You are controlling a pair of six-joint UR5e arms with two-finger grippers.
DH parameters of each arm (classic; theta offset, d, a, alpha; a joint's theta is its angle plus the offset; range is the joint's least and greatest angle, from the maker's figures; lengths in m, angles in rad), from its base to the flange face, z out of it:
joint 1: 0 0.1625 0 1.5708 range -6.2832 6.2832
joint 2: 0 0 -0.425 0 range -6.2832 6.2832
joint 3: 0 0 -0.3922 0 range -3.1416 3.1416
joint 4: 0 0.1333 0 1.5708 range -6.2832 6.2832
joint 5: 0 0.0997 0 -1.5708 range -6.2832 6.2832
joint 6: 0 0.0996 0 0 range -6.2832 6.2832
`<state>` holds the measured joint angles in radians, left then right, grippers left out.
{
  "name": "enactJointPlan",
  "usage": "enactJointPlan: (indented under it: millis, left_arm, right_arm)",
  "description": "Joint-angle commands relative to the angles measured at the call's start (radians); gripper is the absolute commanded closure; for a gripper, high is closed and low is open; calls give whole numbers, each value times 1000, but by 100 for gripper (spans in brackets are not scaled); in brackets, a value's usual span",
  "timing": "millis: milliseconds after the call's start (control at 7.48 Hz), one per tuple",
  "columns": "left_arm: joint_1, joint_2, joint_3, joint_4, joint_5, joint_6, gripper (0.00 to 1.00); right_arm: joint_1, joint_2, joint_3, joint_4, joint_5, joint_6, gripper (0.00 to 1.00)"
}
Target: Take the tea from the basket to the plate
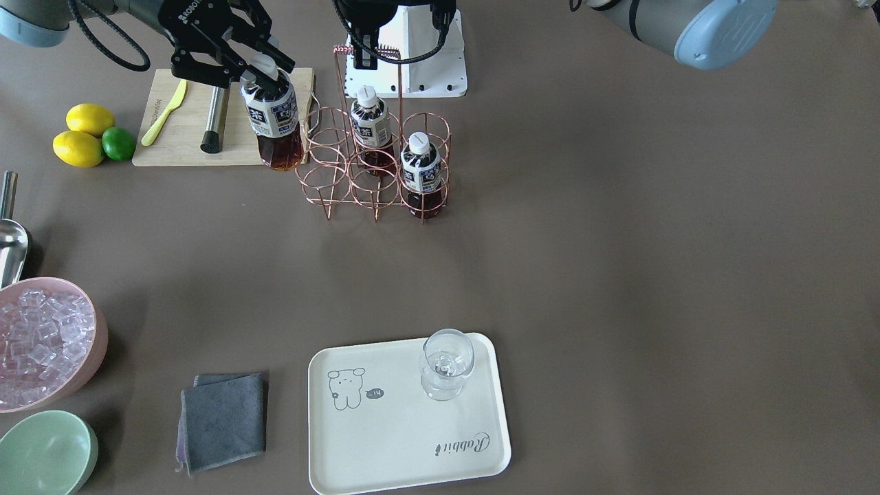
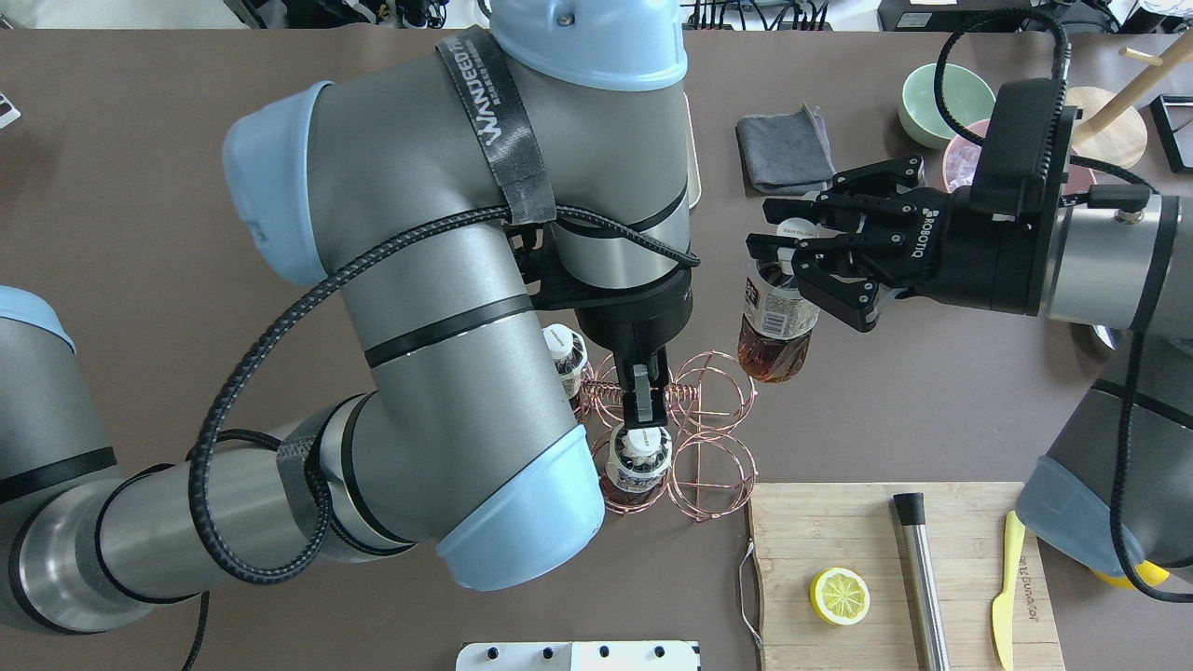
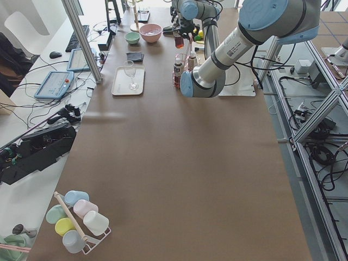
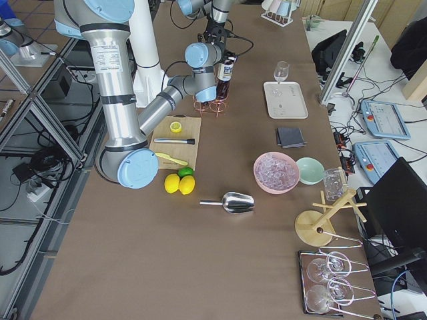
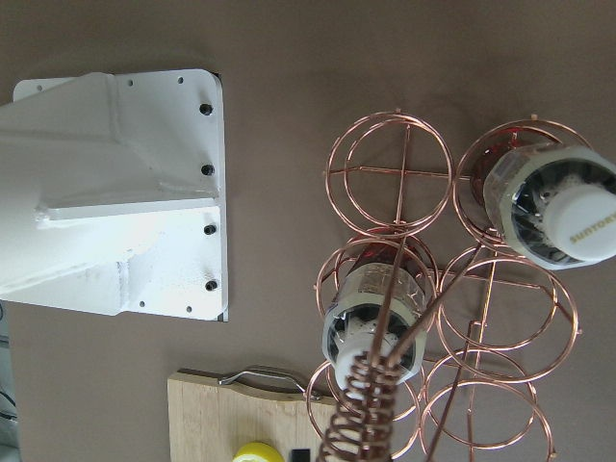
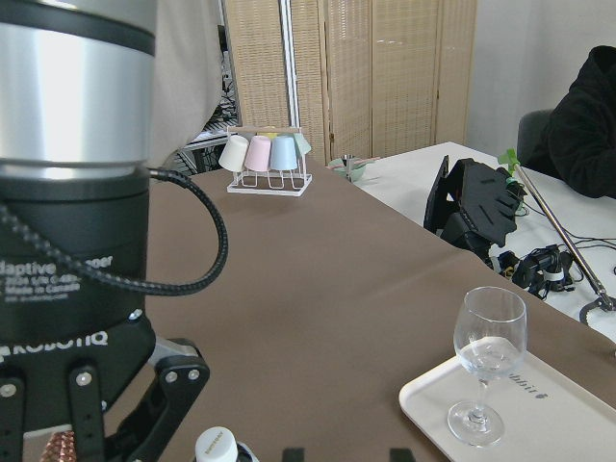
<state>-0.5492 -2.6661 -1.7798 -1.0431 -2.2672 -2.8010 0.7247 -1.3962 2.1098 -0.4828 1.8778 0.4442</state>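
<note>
Tea bottle [image 1: 275,120] hangs above the table [image 1: 619,275] at 9 o'clock of the basket [image 1: 375,185] in the front-facing view, its neck pinched by the right gripper [image 1: 267,72]. Left gripper [image 2: 643,410] appears clamped on the basket handle. Risk: a neck-only hold may let the bottle swing or slip, or strike the wine glass [image 1: 447,364] at the 1 o'clock corner of the plate [image 1: 399,440]. Unobstructed table lies toward 5 o'clock.

The left arm [image 2: 447,308] hides most of the plate [image 2: 694,172]; the right gripper hides most of the ice bowl [image 1: 48,344].
</note>
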Motion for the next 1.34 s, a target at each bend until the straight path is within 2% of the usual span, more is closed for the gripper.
enactJointPlan:
  millis: [0, 267, 535, 802, 936, 1069, 1203]
  left_arm:
    - [0, 0, 0, 0, 0, 0, 100]
    - [0, 2, 0, 0, 0, 0, 100]
    - [-5, 3, 3, 2, 2, 9, 100]
    - [-67, 2, -15, 49, 0, 11, 100]
    - [-105, 9, -71, 110, -2, 53, 100]
    - [-151, 50, -145, 185, -12, 145, 100]
    - [-194, 48, -159, 263, -14, 178, 100]
  right_arm:
    - [85, 92, -143, 3, -3, -65, 100]
    - [113, 175, -242, 3, -25, -68, 100]
    - [114, 233, -335, 4, -93, -65, 100]
    - [116, 307, -442, 7, -144, -61, 100]
    - [114, 319, -503, 48, -176, -41, 100]
    - [114, 351, -631, 170, -196, -19, 100]
    - [114, 376, -698, 240, -204, 17, 100]
